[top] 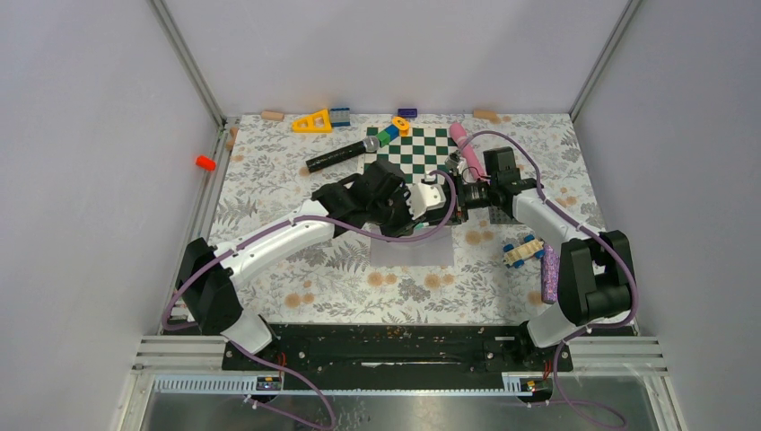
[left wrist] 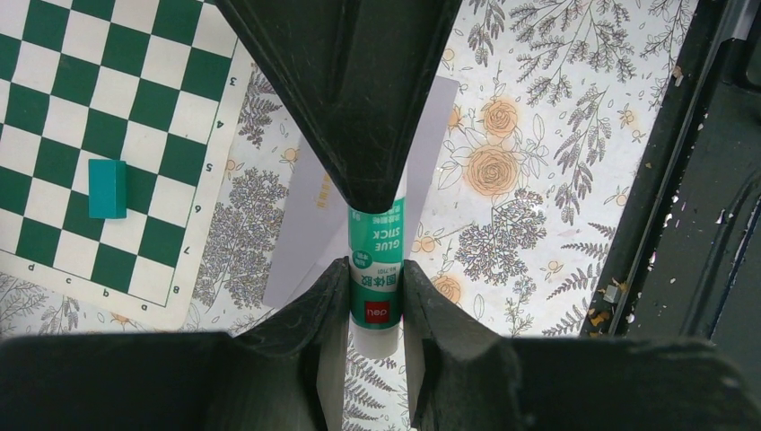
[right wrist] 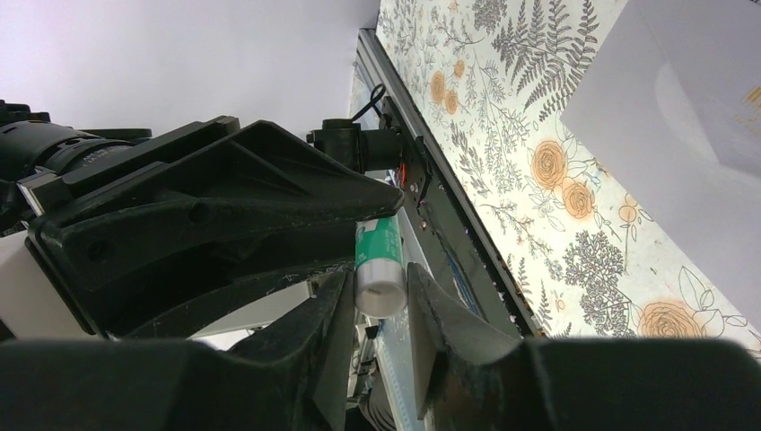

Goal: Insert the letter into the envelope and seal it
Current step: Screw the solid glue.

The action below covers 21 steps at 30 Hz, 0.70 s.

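Two sets of jaws meet on one glue stick (left wrist: 377, 260) at the middle of the overhead view. The left jaws are parted only as wide as the stick and clamped on its lower end. Their fingers (left wrist: 328, 310) press the red band from both sides at the bottom centre of the left wrist view. The green body runs up from there, and its far end vanishes under the black wedge of the other arm. The right jaws are part open around the stick's round white end, with a finger (right wrist: 431, 314) on each side, low in the centre of the right wrist view. The envelope (top: 411, 250) lies flat on the flowered counter (left wrist: 538, 180), directly beneath the stick and just below the meeting point in the overhead view. A chessboard (left wrist: 81, 117) with a teal block (left wrist: 108, 189) on it fills the upper left of the left wrist view
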Each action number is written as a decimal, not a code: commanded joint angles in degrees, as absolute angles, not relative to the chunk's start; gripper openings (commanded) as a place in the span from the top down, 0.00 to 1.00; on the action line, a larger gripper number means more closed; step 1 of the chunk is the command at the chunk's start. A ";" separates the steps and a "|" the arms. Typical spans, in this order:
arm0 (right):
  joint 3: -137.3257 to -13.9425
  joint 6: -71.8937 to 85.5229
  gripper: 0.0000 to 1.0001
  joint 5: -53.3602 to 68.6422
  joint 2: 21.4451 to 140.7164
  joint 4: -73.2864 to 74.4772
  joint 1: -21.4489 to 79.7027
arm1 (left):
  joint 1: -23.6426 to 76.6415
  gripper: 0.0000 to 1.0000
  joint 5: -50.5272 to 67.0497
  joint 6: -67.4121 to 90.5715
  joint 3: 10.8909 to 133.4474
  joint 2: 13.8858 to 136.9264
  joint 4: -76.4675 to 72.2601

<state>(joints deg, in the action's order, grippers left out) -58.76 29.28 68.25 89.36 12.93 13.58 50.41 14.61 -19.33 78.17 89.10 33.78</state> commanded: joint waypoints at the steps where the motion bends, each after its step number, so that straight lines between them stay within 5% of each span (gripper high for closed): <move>1: -60.84 29.62 0.67 71.13 88.84 12.15 13.12 | 50.77 1.00 15.30 -20.20 78.15 88.81 32.61; 8: -60.73 28.04 0.60 71.58 88.00 14.28 12.79 | 50.79 1.00 15.21 -20.29 78.17 88.82 32.62; 21: -61.00 25.84 0.66 71.33 88.33 16.65 12.23 | 50.75 1.00 15.64 -20.39 78.14 88.78 32.61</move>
<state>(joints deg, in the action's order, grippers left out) -58.87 26.79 69.71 89.36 15.57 12.58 50.52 14.70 -19.70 78.17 89.10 33.95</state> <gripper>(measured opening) 0.346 0.235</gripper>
